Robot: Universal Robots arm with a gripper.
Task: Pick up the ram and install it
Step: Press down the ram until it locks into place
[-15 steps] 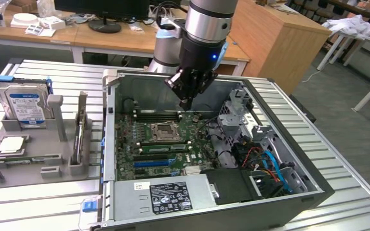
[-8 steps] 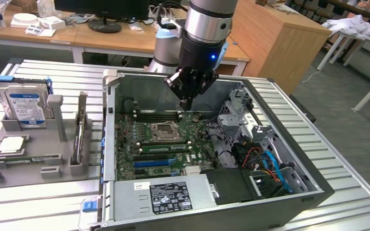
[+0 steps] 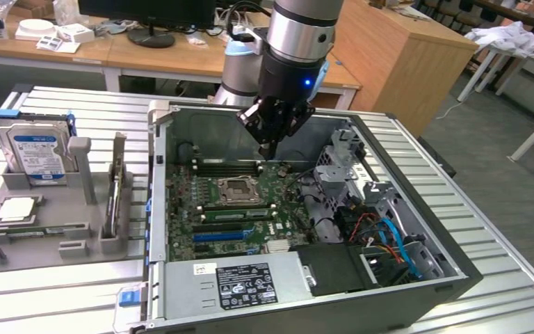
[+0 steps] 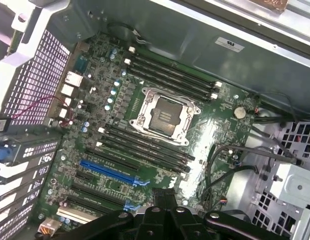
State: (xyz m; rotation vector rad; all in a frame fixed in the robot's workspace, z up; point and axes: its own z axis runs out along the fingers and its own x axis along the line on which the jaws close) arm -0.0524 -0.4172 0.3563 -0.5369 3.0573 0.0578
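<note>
Exterior view: the silver-and-black robot arm is reaching straight down into the open grey metal computer case (image 3: 452, 268), its black gripper (image 3: 267, 148) hanging just above the green motherboard (image 3: 234, 209) near the black memory slots (image 3: 225, 167) behind the square silver processor socket (image 3: 238, 188). The fingers are pressed fully together and are gripping nothing. The long narrow green ram stick (image 3: 116, 188) is standing on edge in a slot of the grey plastic holder tray (image 3: 35, 240), well apart from the gripper, on the exterior view's left of the case. In the same tray a silver hard drive with a blue label (image 3: 35, 149) is standing upright, and a small square silver CPU chip (image 3: 19, 209) is lying flat in front of it. Case and tray are resting on the ribbed aluminium table (image 3: 63, 296). Inside the case, a silver-grey power supply with a white label (image 3: 245, 283) is sitting at the near edge, and blue and orange cables (image 3: 389, 240) are crowding the drive bay toward the exterior view's right. In the wrist view the closed gripper (image 4: 165, 196) is pointing at the motherboard (image 4: 220, 125), where a blue expansion slot (image 4: 107, 171) is lying beside rows of black slots.
</note>
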